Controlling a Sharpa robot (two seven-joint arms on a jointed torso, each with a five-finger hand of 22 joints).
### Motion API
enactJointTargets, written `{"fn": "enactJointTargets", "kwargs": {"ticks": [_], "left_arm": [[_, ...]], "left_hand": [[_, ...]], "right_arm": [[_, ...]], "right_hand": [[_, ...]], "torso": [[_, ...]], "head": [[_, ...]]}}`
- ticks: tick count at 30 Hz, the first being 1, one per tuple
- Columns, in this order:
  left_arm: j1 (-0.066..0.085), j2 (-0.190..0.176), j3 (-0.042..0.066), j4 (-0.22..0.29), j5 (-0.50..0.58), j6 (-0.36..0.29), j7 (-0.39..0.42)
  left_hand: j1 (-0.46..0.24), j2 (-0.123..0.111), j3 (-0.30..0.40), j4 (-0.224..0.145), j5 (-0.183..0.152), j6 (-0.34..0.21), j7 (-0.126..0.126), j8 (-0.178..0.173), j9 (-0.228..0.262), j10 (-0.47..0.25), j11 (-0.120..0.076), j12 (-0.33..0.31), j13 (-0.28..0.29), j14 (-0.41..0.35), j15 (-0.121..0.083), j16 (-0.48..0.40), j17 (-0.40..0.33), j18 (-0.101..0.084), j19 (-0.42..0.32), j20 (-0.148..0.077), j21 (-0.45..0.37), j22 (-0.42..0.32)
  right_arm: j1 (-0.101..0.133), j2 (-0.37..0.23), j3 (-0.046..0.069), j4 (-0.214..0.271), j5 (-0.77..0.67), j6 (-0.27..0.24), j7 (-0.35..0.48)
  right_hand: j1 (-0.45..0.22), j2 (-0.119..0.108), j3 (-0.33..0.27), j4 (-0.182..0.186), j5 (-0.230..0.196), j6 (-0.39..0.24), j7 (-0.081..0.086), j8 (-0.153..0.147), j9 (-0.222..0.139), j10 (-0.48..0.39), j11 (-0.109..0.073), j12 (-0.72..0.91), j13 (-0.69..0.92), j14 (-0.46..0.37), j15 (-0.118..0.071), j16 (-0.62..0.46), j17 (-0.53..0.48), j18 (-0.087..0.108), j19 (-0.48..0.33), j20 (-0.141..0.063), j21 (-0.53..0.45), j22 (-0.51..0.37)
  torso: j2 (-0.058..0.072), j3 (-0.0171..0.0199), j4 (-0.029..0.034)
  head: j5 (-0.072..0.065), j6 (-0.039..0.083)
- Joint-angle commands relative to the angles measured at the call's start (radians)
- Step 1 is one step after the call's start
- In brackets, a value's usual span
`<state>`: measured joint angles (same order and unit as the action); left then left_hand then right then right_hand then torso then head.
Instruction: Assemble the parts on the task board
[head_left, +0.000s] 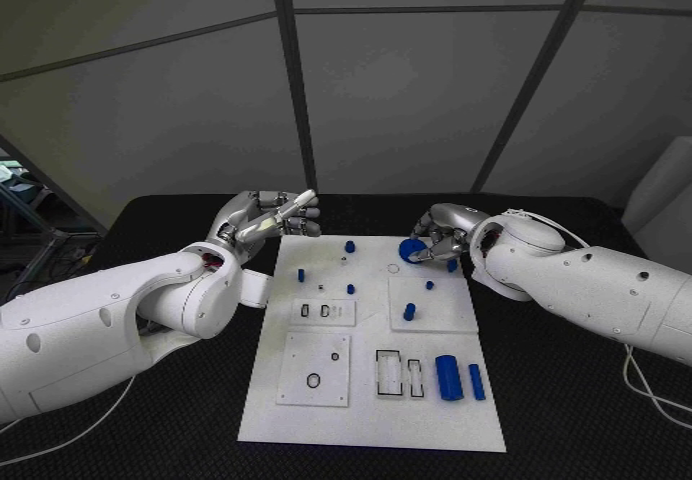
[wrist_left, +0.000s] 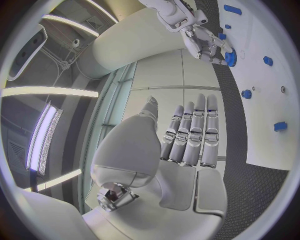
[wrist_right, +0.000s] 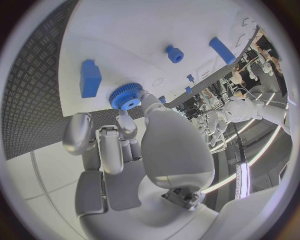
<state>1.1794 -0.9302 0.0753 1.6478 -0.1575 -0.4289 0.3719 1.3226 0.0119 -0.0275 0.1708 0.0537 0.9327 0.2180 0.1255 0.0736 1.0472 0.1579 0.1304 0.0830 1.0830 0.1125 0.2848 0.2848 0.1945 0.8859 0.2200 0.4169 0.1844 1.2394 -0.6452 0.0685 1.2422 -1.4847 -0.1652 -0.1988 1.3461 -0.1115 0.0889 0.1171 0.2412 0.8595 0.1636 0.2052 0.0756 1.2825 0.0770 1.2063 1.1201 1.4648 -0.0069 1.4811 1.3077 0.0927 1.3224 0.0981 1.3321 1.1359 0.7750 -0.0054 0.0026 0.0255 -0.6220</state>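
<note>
— What have your hands got right now?

— Your right hand (head_left: 437, 243) has a blue gear (head_left: 414, 249) pinched between its fingertips, at the far right part of the board (head_left: 375, 420). In the right wrist view the gear (wrist_right: 126, 95) sits right against the board's white surface, so you cannot tell whether it is resting on it or held just above. Your left hand (head_left: 267, 222) holds nothing; its fingers are stretched out straight and side by side, hovering by the board's far left corner.

— And what is sitting on the board?

— The board lies in the middle of the table (head_left: 577, 400). On its near right you have a thick blue cylinder (head_left: 449, 377) and a thinner blue bar (head_left: 476, 381) lying side by side, just beside two empty rectangular slots (head_left: 401, 373). The near left inset plate (head_left: 316, 369) carries a black ring (head_left: 315, 380) and a smaller one farther up. Mid-board, a blue peg (head_left: 408, 312) stands on the right inset, and small blue pegs stand farther back, one (head_left: 349, 245) near the far edge and one (head_left: 302, 274) toward the left edge.

— Anything close to the gear?

— A small hole (head_left: 394, 268) in the board lies just beside it, and a blue block (wrist_right: 90, 79) lies near it on the board.
</note>
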Motion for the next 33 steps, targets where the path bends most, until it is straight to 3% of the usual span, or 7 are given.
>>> {"fn": "enactJointTargets", "kwargs": {"ticks": [1,9,12,21,28,33], "left_arm": [[0.001,0.001,0.001,0.000,-0.003,0.014,0.001],[0.001,0.001,0.001,-0.001,-0.003,0.015,0.000],[0.001,0.002,0.001,-0.002,-0.003,0.016,-0.001],[0.001,0.004,0.001,-0.005,-0.003,0.017,-0.002],[0.001,0.003,0.001,-0.006,-0.003,0.018,-0.002],[0.001,0.003,0.000,-0.007,-0.003,0.018,-0.002]], "left_hand": [[-0.007,0.005,0.000,-0.007,-0.001,0.003,0.005,-0.004,-0.001,0.002,0.008,-0.003,0.002,-0.008,0.001,-0.005,0.001,-0.014,-0.007,0.002,-0.003,-0.001],[-0.007,0.005,0.000,-0.007,-0.001,0.003,0.005,-0.004,-0.001,0.002,0.008,-0.003,0.002,-0.008,0.001,-0.005,0.001,-0.014,-0.007,0.002,-0.003,-0.001],[-0.007,0.005,0.000,-0.007,-0.001,0.003,0.005,-0.004,-0.001,0.002,0.008,-0.003,0.002,-0.008,0.001,-0.005,0.001,-0.014,-0.007,0.002,-0.003,-0.001],[-0.007,0.006,0.000,-0.007,-0.001,0.003,0.005,-0.004,-0.001,0.002,0.008,-0.003,0.002,-0.009,0.001,-0.004,0.001,-0.014,-0.007,0.003,-0.003,-0.001],[-0.007,0.006,0.000,-0.007,-0.001,0.003,0.005,-0.004,-0.001,0.002,0.008,-0.003,0.002,-0.009,0.001,-0.004,0.001,-0.014,-0.007,0.003,-0.003,-0.001],[-0.007,0.006,0.000,-0.007,-0.001,0.003,0.005,-0.004,-0.001,0.002,0.008,-0.003,0.002,-0.009,0.001,-0.004,0.001,-0.014,-0.007,0.003,-0.003,-0.001]], "right_arm": [[0.000,0.000,-0.002,-0.005,0.002,0.042,0.006],[0.000,-0.002,-0.002,-0.009,0.002,0.040,0.006],[0.000,-0.002,-0.002,-0.007,0.002,0.028,0.013],[-0.001,-0.003,-0.002,0.004,0.002,-0.040,0.040],[-0.001,-0.007,-0.002,0.020,-0.010,-0.091,0.051],[-0.002,-0.022,-0.001,0.063,-0.029,-0.127,0.046]], "right_hand": [[-0.005,-0.002,0.000,0.005,-0.005,-0.005,-0.001,-0.002,0.002,-0.004,-0.003,0.000,0.002,0.066,0.005,0.005,0.063,-0.006,0.003,0.007,0.004,0.002],[0.013,0.018,0.013,0.001,0.008,0.010,-0.005,0.012,0.005,0.003,-0.006,0.010,0.017,0.066,0.003,0.006,0.065,-0.006,0.002,0.007,0.005,0.004],[0.044,0.043,0.045,-0.016,-0.009,0.033,-0.008,0.026,0.009,0.011,-0.010,0.020,0.031,0.068,0.000,0.009,0.073,-0.007,0.008,0.004,0.012,0.014],[0.098,0.073,0.152,-0.064,-0.011,0.092,-0.019,0.040,0.009,0.041,-0.022,0.052,0.076,0.071,-0.010,0.018,0.093,-0.015,0.031,-0.005,0.037,0.057],[0.074,0.060,0.220,-0.081,-0.006,0.119,-0.025,0.031,0.005,0.051,-0.026,0.061,0.091,0.073,-0.014,0.022,0.103,-0.018,0.038,-0.009,0.047,0.072],[0.055,0.049,0.243,-0.086,-0.006,0.125,-0.025,0.025,0.003,0.057,-0.026,0.067,0.100,0.074,-0.015,0.025,0.109,-0.019,0.041,-0.010,0.051,0.079]], "torso": [[0.000,-0.0001,-0.0005],[0.000,0.0009,-0.0003],[0.000,0.0003,-0.0006],[-0.001,0.0005,-0.0011],[-0.001,0.0002,0.0000],[-0.002,0.0001,-0.0020]], "head": [[0.002,0.000],[0.000,-0.002],[0.000,-0.003],[-0.001,-0.004],[-0.003,-0.004],[-0.002,-0.003]]}}
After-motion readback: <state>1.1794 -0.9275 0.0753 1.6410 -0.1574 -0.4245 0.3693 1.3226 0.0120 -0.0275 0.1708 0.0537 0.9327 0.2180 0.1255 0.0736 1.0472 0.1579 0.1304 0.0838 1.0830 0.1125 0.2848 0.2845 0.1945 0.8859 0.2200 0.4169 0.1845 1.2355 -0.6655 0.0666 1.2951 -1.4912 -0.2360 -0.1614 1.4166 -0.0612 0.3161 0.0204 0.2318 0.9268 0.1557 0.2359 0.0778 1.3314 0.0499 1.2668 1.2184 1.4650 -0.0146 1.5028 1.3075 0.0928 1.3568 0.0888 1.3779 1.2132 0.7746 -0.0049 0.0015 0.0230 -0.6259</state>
